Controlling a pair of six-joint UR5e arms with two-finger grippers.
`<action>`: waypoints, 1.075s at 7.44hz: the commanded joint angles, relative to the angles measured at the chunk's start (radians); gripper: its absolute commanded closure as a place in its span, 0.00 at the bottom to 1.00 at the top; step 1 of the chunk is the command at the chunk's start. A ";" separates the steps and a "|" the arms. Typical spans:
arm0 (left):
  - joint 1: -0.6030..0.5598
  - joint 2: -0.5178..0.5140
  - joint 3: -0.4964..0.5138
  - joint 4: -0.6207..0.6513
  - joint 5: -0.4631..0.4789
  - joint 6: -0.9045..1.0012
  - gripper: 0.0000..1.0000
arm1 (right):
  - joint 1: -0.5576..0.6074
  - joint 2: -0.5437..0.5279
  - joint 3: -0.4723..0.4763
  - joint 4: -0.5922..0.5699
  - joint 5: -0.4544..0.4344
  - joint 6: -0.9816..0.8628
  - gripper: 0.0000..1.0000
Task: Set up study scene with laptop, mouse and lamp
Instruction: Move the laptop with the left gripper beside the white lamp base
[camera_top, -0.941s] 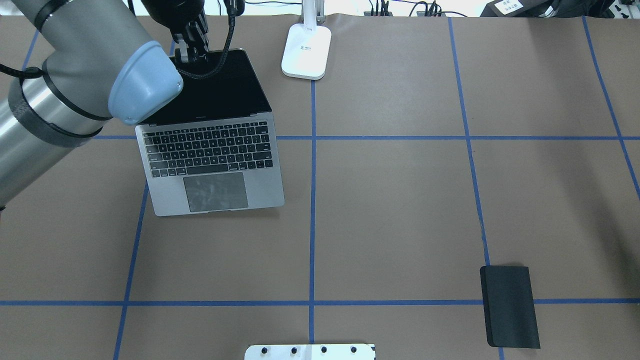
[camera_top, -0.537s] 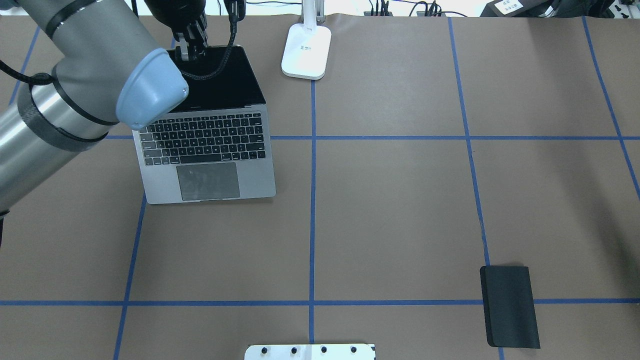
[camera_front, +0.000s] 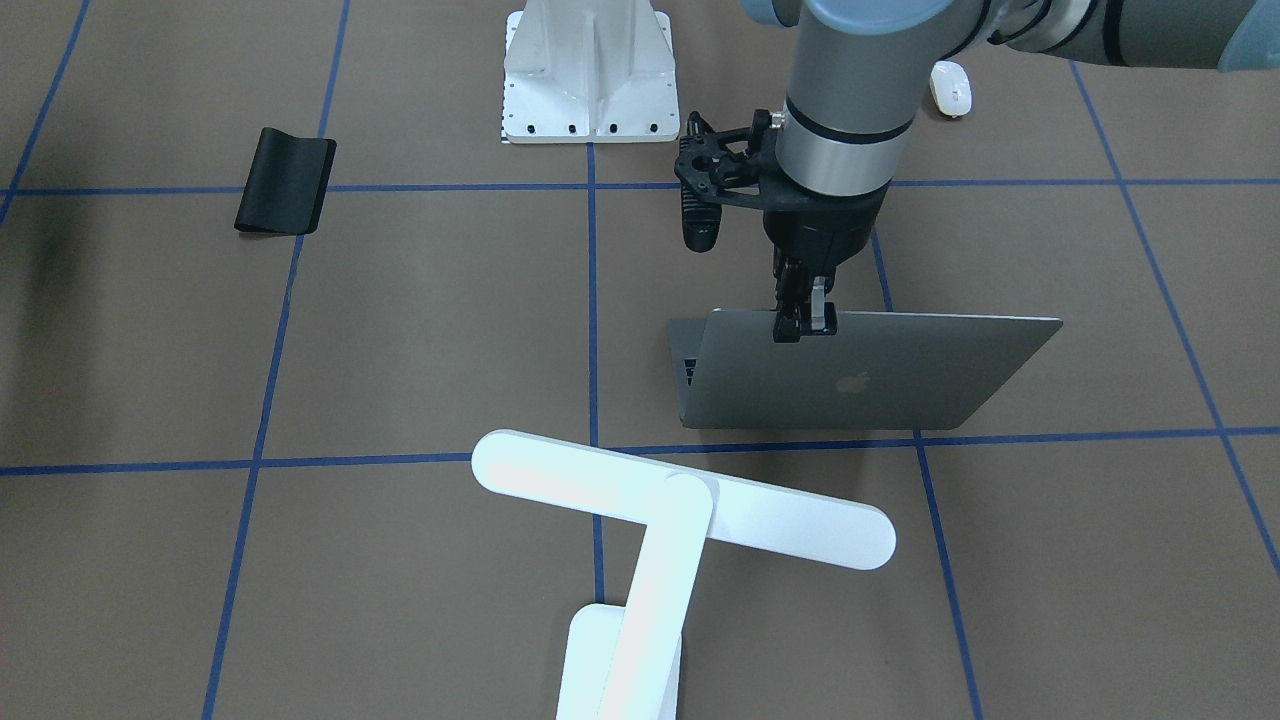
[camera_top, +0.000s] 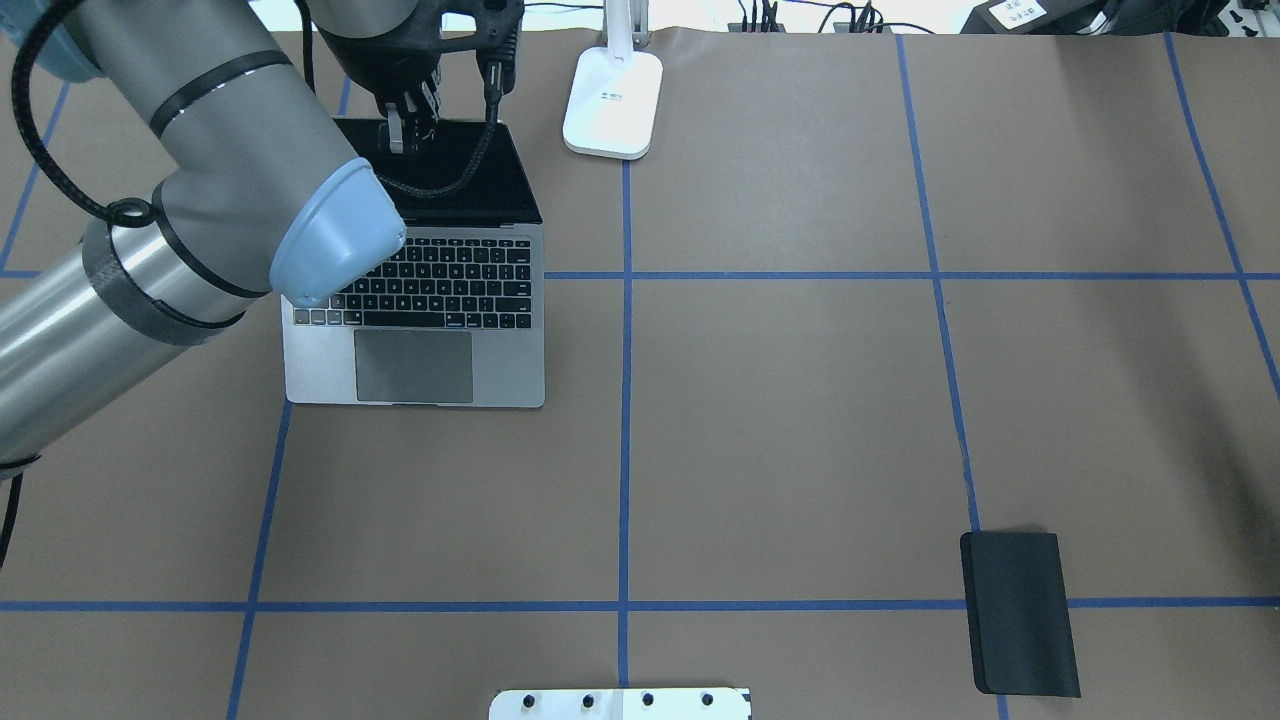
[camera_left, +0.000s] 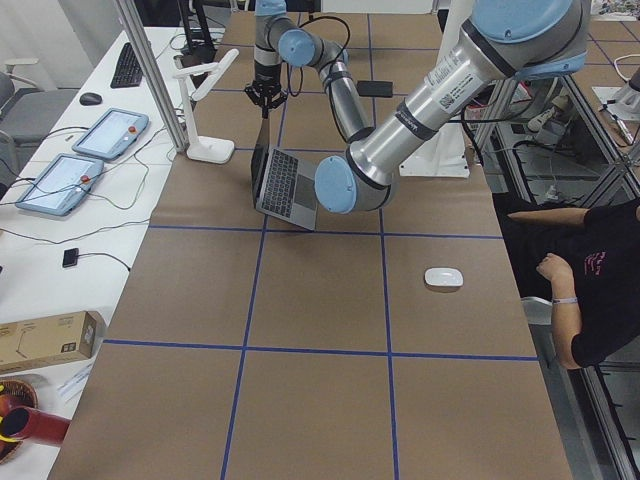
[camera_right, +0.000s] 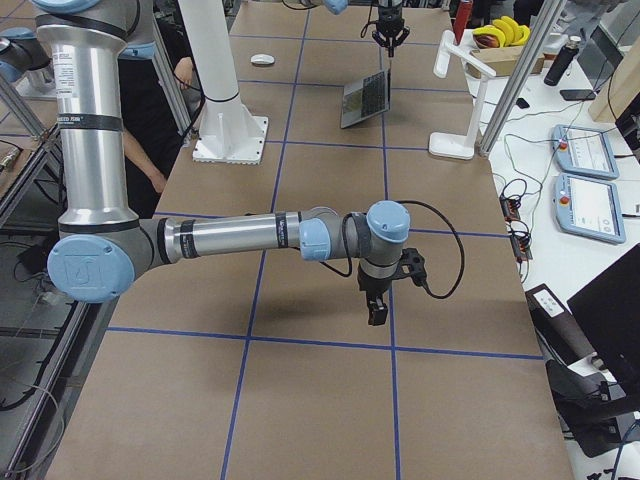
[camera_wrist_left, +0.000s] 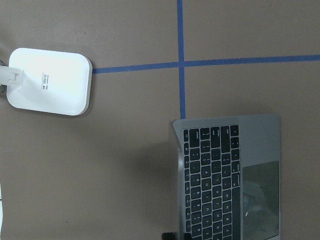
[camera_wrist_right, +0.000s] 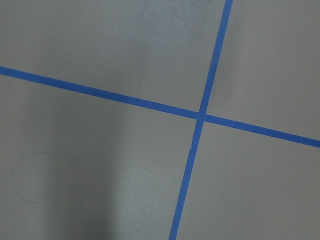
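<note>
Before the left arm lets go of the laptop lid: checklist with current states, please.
1. Left gripper shut on the top edge of the laptop lid: ok.
2. Laptop open, keyboard facing the robot's side: ok.
3. Lamp upright, standing apart from the laptop: ok.
4. Mouse uncovered, nothing gripping it: ok.
5. Right gripper empty and ready: ok; it is open, hanging over bare table.
6. Laptop base fully settled on the table: cannot tell.
</note>
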 joint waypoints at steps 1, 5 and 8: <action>-0.001 0.027 0.024 -0.069 0.001 0.002 1.00 | 0.000 0.001 -0.003 0.000 0.001 0.000 0.00; 0.001 0.047 0.104 -0.226 0.001 -0.012 1.00 | -0.002 0.006 -0.004 0.002 -0.001 0.000 0.00; 0.001 0.047 0.105 -0.226 0.002 -0.015 1.00 | -0.002 0.006 -0.010 0.002 0.001 0.000 0.00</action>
